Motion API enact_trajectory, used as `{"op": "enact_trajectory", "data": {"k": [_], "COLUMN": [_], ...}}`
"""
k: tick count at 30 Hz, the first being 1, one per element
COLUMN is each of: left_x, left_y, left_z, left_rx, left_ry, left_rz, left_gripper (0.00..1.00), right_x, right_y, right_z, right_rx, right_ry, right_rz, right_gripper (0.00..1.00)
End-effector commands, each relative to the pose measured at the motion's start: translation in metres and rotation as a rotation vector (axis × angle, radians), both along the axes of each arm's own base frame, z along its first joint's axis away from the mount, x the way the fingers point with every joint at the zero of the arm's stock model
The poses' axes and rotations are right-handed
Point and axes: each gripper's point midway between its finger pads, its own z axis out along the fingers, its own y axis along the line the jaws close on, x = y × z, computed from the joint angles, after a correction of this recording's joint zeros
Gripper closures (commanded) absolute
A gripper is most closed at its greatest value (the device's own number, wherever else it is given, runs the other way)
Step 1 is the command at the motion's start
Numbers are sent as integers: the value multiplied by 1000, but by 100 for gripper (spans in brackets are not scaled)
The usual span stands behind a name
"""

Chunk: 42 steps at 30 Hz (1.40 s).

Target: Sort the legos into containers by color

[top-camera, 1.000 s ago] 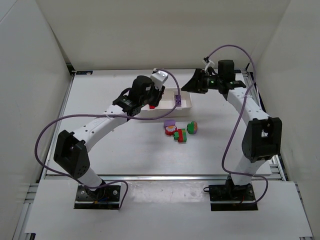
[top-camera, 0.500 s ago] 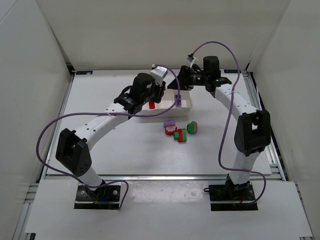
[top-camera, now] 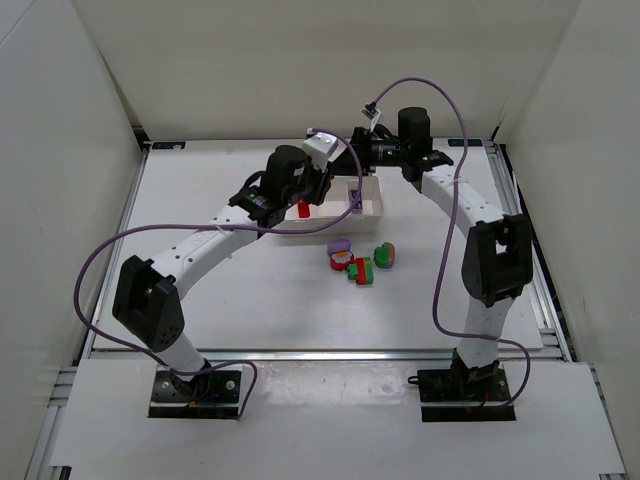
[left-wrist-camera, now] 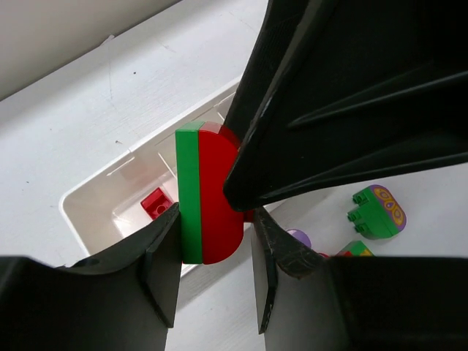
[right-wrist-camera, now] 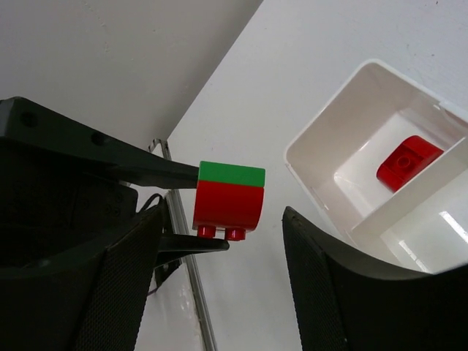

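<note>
Red-and-green lego pair (left-wrist-camera: 208,194) is held clamped in left pincer (left-wrist-camera: 213,248) and is bracketed, untouched, by wide-open, empty right pincer (right-wrist-camera: 223,223).

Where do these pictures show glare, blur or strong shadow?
Top view: even light, only soft shadows. Left wrist view: the brick is sharp; the left claw holding it is dark, almost without detail. Right wrist view: bright glare streaks inside the tray.
</note>
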Motion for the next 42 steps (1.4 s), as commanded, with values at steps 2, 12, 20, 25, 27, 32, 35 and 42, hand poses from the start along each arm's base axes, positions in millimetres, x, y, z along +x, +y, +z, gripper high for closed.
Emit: {"op": "enact_trajectory", "data": {"k": [2, 12, 20, 25, 27, 32, 35, 42], "left_x": [1, 2, -11, -38, -46, -62, -76, -68], "left_y": [-7, -8, -4, 12, 24, 54, 59, 46], "left_z": [18, 14, 13, 24, 22, 38, 44, 55], "left_rx": [-25, -24, -2, 48, 63, 10, -132, -479], "left_ry": [-52, -54, -23, -18, 15, 97, 227, 528], "left_rz": [-28, -31, -67, -126, -142, -233, -400, -598], "left_gripper": [90, 90, 12, 3, 1, 1, 1, 14], "right_x": [-1, -9, -19, -11, -8, -13, -22, -55], "right_y": [9, 14, 3, -29, -47, -84, -94, -67], "right_z": [18, 19, 19, 24, 25, 20, 18, 23], "right_rx": [48, 85, 84, 76, 64, 63, 76, 110], "right_ry": [-59, -79, -128, -149, -167, -187, -224, -303], "right_rz": [59, 133, 156, 112, 102, 121, 181, 348], "right_gripper": [33, 84, 100, 100, 100, 100, 100, 100]}}
